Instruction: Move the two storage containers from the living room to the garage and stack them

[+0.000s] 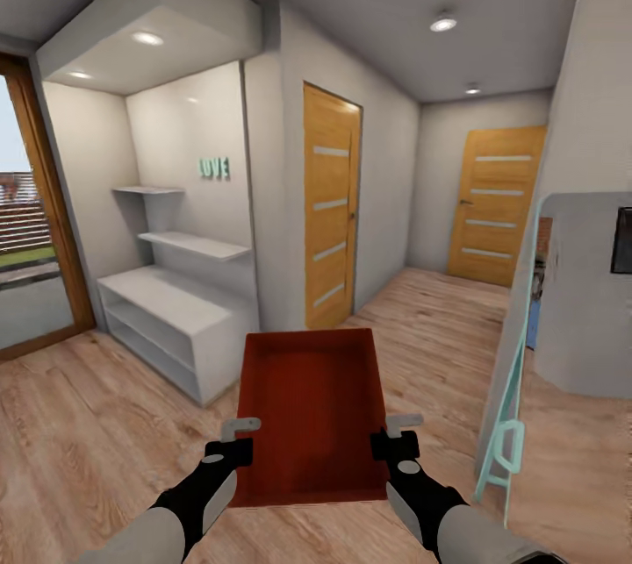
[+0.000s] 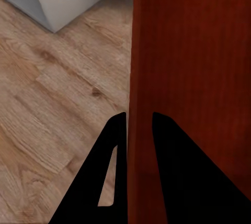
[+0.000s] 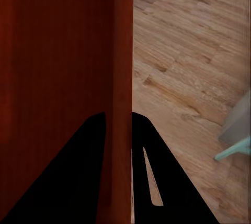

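My left jaws [image 1: 235,439] pinch the left wall of the container [image 1: 312,410], one finger [image 2: 112,171] outside and the other inside, as the left wrist view shows. My right jaws [image 1: 397,434] clamp the right wall the same way. The container [image 2: 193,93] hangs level between them, out in front of my trunk and above the wood floor [image 1: 96,424], its open top facing up and nothing inside it.

I judge this to be the carrying step: one container is in hand and I am on the way through the house, with no garage in sight. The next move calls for driving on while keeping both grips even, so the box does not twist or slip.

Ahead on the left stands a white shelf unit [image 1: 175,318] with "LOVE" letters [image 1: 213,167] on the wall above. Two wooden doors lie beyond, a near door [image 1: 331,204] and a far door [image 1: 496,204], both closed. A pale teal frame [image 1: 505,424] leans close on my right and could catch my elbow.
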`<state>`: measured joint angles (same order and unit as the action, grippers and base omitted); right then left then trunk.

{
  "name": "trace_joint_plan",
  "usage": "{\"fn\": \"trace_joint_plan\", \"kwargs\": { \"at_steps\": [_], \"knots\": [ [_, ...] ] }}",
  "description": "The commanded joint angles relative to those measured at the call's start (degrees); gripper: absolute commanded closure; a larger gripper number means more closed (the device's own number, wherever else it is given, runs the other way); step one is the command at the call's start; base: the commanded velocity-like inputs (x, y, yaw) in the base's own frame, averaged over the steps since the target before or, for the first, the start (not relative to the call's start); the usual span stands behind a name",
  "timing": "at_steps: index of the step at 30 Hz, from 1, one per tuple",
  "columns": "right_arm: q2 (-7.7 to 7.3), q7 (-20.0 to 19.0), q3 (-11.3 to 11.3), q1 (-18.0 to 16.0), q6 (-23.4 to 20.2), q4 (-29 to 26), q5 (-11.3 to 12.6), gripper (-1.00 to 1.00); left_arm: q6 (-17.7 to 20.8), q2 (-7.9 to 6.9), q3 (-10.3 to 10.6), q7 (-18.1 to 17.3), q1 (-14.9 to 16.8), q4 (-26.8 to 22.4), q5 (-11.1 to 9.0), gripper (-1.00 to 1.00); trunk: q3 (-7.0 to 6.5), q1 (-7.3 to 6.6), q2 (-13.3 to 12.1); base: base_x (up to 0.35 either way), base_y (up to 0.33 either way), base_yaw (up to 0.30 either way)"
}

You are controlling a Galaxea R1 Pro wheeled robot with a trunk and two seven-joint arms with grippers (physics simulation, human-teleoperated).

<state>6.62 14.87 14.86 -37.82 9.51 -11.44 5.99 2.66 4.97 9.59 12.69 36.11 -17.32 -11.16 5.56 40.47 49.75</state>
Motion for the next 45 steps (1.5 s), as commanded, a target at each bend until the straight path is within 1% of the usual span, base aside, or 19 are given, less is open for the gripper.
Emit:
{"fn": "trace_joint_plan", "kwargs": {
  "at_steps": [1, 11, 45],
  "knots": [
    [-0.02, 1.30, -2.45, -0.09, 0.42, 0.11, 5.17, 1.00, 0.33, -1.01, -2.74, 2.45, 0.02, -0.35, 0.61, 1.00, 0.09, 0.04, 0.06, 0.322, 0.000, -0.255],
    [-0.02, 1.30, -2.44, -0.08, 0.42, 0.11, 5.17, 1.00, 0.33, -1.01, -2.75, 2.43, 0.02, -0.40, 0.61, 1.00, 0.09, 0.04, 0.06, 0.322, 0.079, -0.255],
    [-0.02, 1.30, -2.47, -0.10, 0.35, 0.11, 5.17, 1.00, 0.33, -1.00, -2.74, 2.43, 0.02, -0.53, 0.61, 1.00, 0.09, 0.04, 0.06, 0.320, 0.178, -0.255]
  ]
}}
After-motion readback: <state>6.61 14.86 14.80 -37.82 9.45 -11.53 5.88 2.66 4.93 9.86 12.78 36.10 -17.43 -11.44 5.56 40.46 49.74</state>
